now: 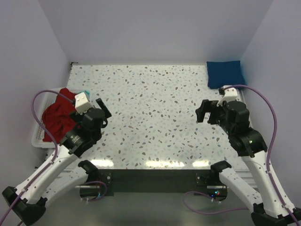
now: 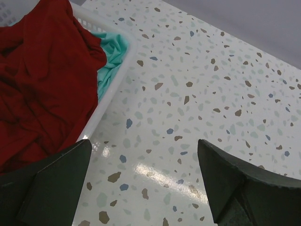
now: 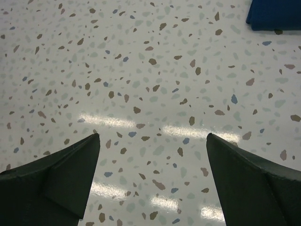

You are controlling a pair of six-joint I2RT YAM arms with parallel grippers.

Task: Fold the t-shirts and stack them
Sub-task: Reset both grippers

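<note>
A crumpled red t-shirt fills the white basket at the left table edge, with a teal t-shirt under it at the far corner. In the left wrist view the red t-shirt and the teal t-shirt lie to the left of my open, empty left gripper. A folded blue t-shirt lies at the far right corner; its edge shows in the right wrist view. My left gripper hovers beside the basket. My right gripper is open and empty above the bare table; it also shows in the right wrist view.
The speckled tabletop runs between the two arms. Pale walls close in the back and both sides. The basket rim stands just left of my left fingers.
</note>
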